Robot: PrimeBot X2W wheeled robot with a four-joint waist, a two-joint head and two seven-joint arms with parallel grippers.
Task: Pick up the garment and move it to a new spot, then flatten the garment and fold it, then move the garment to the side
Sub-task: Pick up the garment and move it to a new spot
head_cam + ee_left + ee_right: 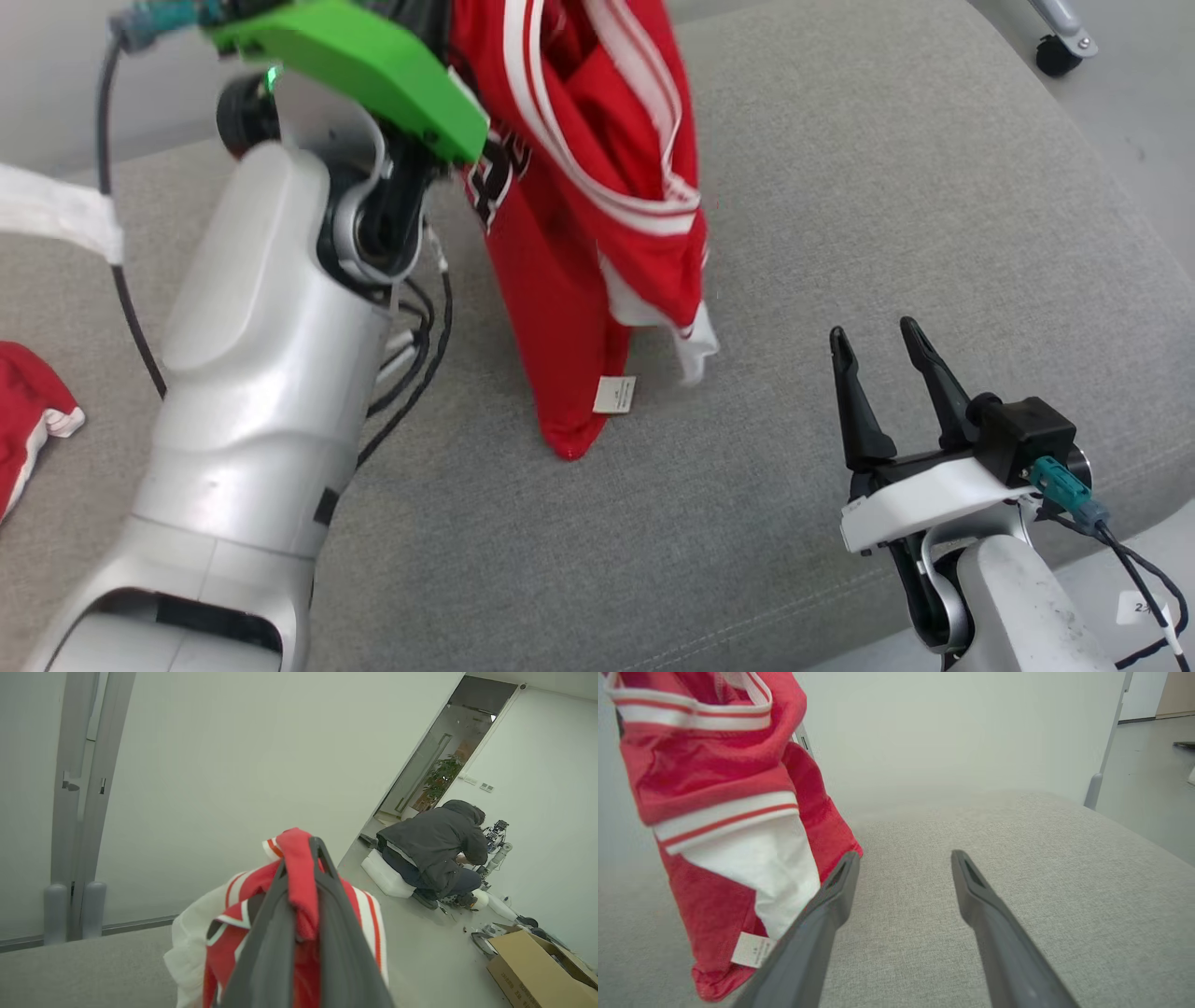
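A: Hanging at the head view's top centre, the garment is cut off above. Where's the grip?
B: Left wrist view: left gripper pinched tight on a red fold.
A: Looks?
B: Red, white-striped, crumpled; black print half hidden; low tip by the cushion. Right gripper, lower right, gapes empty.

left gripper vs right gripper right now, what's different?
Left gripper is shut on the red jersey; right gripper is open and empty. Left gripper is raised, jersey dangling from it; right gripper sits low over the gray cushion. Left gripper carries a green cover; right gripper a white cover. Both have two long dark fingers.
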